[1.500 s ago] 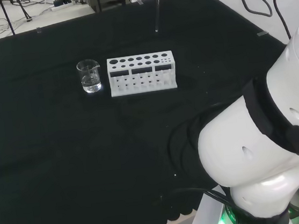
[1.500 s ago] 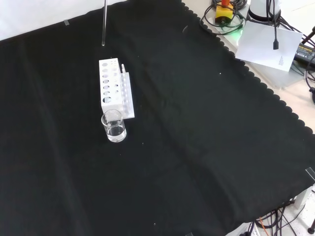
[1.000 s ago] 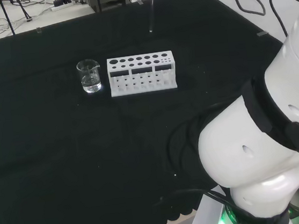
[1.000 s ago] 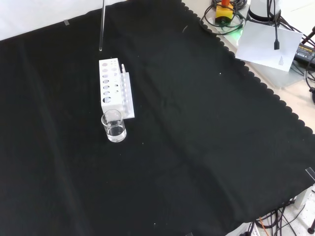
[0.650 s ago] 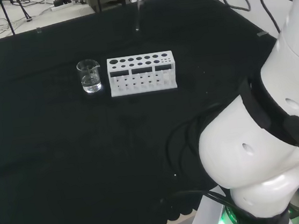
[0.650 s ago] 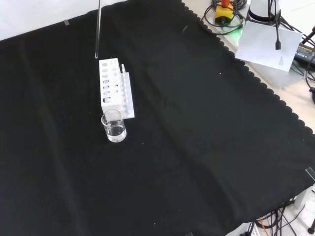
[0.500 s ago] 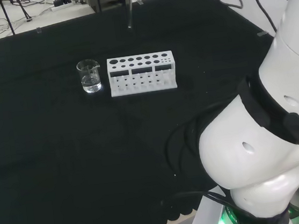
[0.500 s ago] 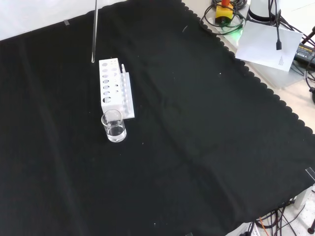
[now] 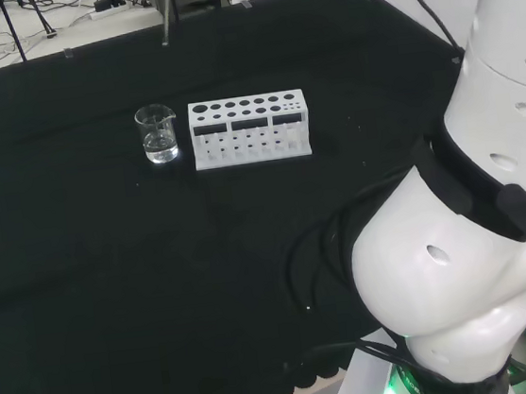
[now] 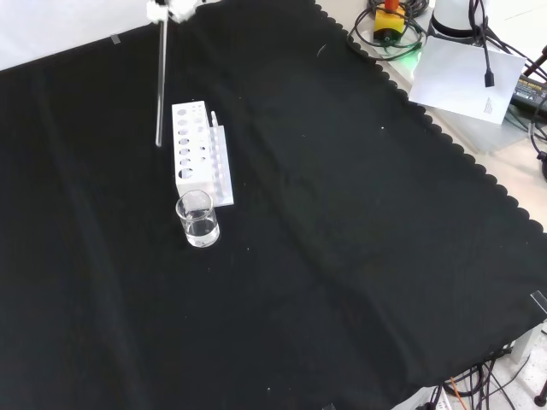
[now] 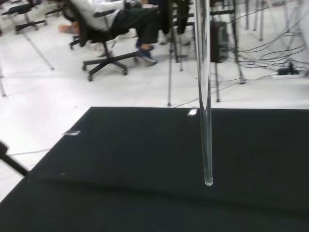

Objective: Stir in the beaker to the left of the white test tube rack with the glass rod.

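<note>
A small clear beaker (image 9: 158,135) holding some clear liquid stands just left of the white test tube rack (image 9: 250,129) in the head view. In the front view the beaker (image 10: 197,219) stands nearer than the rack (image 10: 198,154). The glass rod (image 10: 160,81) hangs upright in the air from the hand (image 10: 167,8) at the front view's top edge, its tip beside the rack's left side. In the head view the rod (image 9: 165,20) hangs beyond the beaker. The wrist view has the rod (image 11: 204,96) above bare cloth.
Black cloth (image 10: 342,239) covers the bench, with a scalloped edge at the front view's right. Cables and gear (image 10: 393,21) lie off the cloth at the front view's upper right. The arm's white links (image 9: 476,230) stand at the head view's right.
The rod has travelled left in the head view, from beyond the rack's right end to beyond the beaker. In the front view it came nearer and lower, and the hand's edge has appeared.
</note>
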Robot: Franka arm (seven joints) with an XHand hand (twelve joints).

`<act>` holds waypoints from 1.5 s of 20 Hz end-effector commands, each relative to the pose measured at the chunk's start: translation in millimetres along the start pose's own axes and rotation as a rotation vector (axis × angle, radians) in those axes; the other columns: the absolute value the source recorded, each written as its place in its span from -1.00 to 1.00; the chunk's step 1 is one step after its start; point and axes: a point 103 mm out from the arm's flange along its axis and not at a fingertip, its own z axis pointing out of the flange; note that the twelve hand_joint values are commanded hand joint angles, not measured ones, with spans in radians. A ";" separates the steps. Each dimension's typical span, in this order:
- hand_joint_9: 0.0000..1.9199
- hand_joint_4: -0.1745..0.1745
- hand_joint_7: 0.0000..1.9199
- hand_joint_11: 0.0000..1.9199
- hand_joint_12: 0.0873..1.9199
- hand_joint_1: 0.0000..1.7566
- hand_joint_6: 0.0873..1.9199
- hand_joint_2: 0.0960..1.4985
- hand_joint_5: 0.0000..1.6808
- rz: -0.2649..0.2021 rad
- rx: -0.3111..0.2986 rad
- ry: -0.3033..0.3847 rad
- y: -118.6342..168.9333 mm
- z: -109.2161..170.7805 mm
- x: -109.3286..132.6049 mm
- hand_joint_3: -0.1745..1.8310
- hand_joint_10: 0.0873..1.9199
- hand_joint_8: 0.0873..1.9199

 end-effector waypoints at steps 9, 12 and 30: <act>0.69 -1.00 0.18 0.72 -0.38 0.49 -0.97 0.45 0.60 -0.081 0.088 0.018 16.3 46.8 34.8 -1.00 -0.22 0.09; 0.69 -1.00 0.18 0.72 -0.38 0.49 -0.97 0.45 0.60 -0.083 0.106 -0.029 16.7 55.5 34.4 -1.00 -0.22 0.09; 0.70 -1.00 0.18 0.72 -0.38 0.49 -0.98 0.45 0.61 -0.079 0.186 -0.033 13.3 103.6 22.3 -1.00 -0.22 0.10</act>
